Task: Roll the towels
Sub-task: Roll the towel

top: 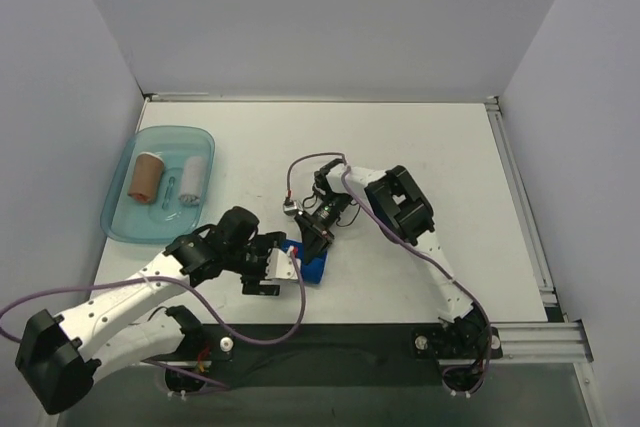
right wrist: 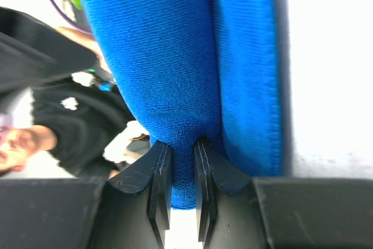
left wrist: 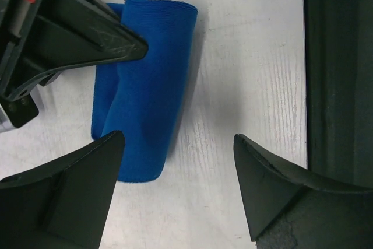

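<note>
"White table (top: 420,147), pale walls round it. So what's on there, how many towels?"

"Three lol. Way off to the left of the blue towel (top: 315,269) there's one see-through blue tray (top: 130,222). It has two rolled ones lying side by side in it: a tan towel (top: 147,177) and, right of that, a white towel (top: 192,179)."

"And the pincers?"

"Two. Left gripper (top: 268,272) is just left of the blue towel, jaws spread wide, nothing in them. On its wrist cam one finger overlaps the towel's corner and the other is out over bare table. Can't tell if it actually touches. The blue towel itself is a loose roll lying flat on the table. Right gripper (top: 305,237) is at its far end, jaws nearly closed, pinching a fold of the blue cloth between the fingertips (right wrist: 160,170)."
</note>
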Robot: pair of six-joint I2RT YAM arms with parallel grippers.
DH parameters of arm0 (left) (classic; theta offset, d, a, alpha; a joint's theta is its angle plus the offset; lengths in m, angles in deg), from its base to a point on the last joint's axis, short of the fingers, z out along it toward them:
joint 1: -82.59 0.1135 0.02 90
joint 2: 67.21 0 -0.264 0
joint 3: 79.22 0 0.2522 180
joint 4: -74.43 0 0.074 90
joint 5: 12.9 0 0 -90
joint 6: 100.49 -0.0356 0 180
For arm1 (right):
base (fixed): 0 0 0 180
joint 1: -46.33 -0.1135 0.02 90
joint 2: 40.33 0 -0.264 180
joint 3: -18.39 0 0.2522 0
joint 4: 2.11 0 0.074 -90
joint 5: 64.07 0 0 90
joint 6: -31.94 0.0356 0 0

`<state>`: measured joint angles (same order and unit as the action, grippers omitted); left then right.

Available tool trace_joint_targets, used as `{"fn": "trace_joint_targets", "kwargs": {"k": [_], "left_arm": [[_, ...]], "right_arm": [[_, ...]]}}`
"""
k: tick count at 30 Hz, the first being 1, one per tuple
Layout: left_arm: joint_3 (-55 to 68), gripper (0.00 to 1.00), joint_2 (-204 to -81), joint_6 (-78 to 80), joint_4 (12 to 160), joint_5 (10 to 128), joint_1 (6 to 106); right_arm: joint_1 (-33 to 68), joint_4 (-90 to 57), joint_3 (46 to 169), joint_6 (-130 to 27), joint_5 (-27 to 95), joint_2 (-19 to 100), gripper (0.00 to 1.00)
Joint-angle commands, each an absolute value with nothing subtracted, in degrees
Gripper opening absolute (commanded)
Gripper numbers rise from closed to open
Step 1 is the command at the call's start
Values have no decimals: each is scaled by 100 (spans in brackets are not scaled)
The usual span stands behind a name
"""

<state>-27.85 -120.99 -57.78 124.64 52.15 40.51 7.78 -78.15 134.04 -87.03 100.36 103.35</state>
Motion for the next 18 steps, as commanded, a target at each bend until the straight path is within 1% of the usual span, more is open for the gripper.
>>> {"fn": "trace_joint_targets", "kwargs": {"k": [1, 6, 8, 13, 16, 17, 18], "left_arm": [[-2845, 87, -12372, -6015, 11572, 5741, 3716], [-3039, 86, -12864, -6269, 10815, 5969, 3479], [-3170, 85, -12970, -6682, 10535, 6048, 3443], [-3390, 80, -13444, -7298, 10173, 6013, 3390], [-3434, 70, -13796, -7430, 10181, 6040, 3312], [-3417, 61, -13866, -7430, 10233, 6031, 3303], [-3417, 57, -13954, -7422, 10286, 6014, 3276]], "right_arm": [[713, -7704, 13463, -8996, 8868, 10873, 0], [704, -7722, 13656, -8874, 8727, 11084, 0], [730, -7722, 13727, -8795, 8727, 11128, 0], [853, -7704, 13938, -8566, 8798, 11313, 0], [985, -7678, 13964, -8513, 8859, 11304, 0], [1037, -7669, 13956, -8487, 8877, 11278, 1], [1055, -7660, 13921, -8469, 8920, 11260, 1]]}}
